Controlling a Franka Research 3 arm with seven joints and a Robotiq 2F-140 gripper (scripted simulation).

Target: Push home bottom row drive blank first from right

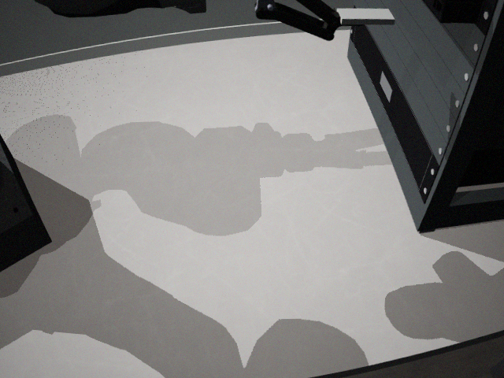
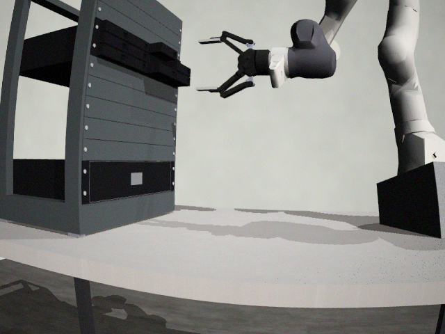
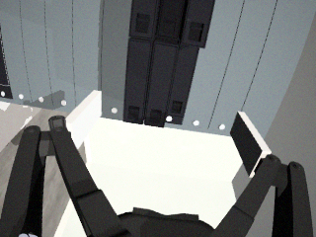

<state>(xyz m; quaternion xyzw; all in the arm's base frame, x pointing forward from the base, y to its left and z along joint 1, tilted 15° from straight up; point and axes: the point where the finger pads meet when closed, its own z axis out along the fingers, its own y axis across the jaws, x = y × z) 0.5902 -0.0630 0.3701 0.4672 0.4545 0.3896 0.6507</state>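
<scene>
Pale desk [image 2: 251,273] | rack [image 2: 77,118] at one corner | end effector [image 2: 207,65] spread, empty, short of chassis [image 2: 118,44] | target blank [image 2: 182,74] still proud; push pending

A pale straight-sided table top [image 2: 251,259] carries everything, its near edge only looking curved in the exterior view. A dark leg [image 2: 83,305] stands under its left part. A black block [image 2: 409,201] sits on the table's far right side. Broad grey shadows [image 1: 175,175] lie across the table's middle. Behind the table rises a plain light wall [image 2: 272,143]; below it lies a dark floor [image 2: 251,319].
</scene>
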